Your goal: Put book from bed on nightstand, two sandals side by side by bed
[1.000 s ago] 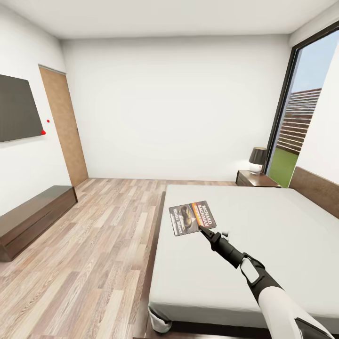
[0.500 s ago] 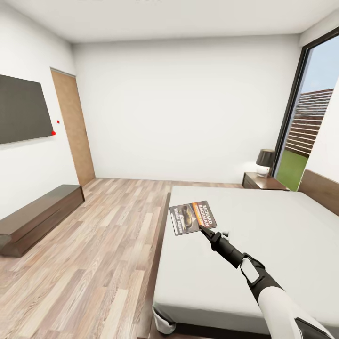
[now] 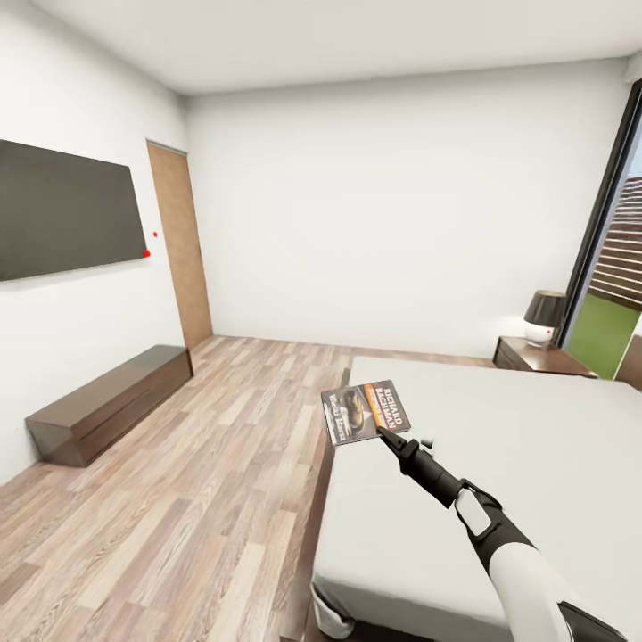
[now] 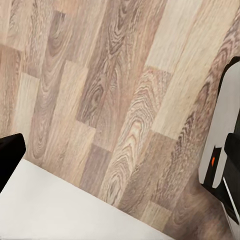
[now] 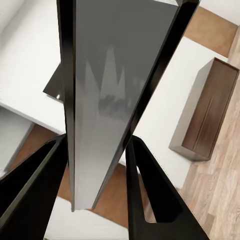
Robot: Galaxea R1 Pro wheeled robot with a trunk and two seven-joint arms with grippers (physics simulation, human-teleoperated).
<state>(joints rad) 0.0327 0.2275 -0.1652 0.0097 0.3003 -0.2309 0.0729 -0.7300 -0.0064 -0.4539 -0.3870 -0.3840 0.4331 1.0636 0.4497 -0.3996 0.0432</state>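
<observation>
**Right arm holds paperback aloft over the bed's edge**

The robot's right arm reaches forward and up from the lower right of the head view, white forearm giving way to a black wrist, nearly straight. Its right pincer [image 3: 382, 432] is clamped on the lower corner of the book [image 3: 364, 411], which is held off the mattress, cover facing the camera, its orange band and white lettering running sideways. The book hangs above the bed [image 3: 499, 464] at the mattress's floor-side edge, partly over the wood-plank floor [image 3: 178, 499].

In the right wrist view the book [image 5: 107, 100] runs as a grey slab between the two black fingers [image 5: 150, 200], which press it from either side.

The nightstand [image 3: 539, 357] stands beyond the bed's far corner, against the back wall, carrying a lamp [image 3: 542, 317] with a dark shade; the dark-framed window [image 3: 615, 259] is just beside it. Across the floor from the bed, a long low bench [image 3: 111, 401] sits along the side wall beneath a wall-mounted dark screen [image 3: 67, 209], with a wooden door [image 3: 180, 259] farther along that wall.

The left wrist view looks down on floor planks [image 4: 115, 100], with a pale surface along one edge and a white and black part of the robot at another. Whether the left pincer is wide or narrow cannot be told.
</observation>
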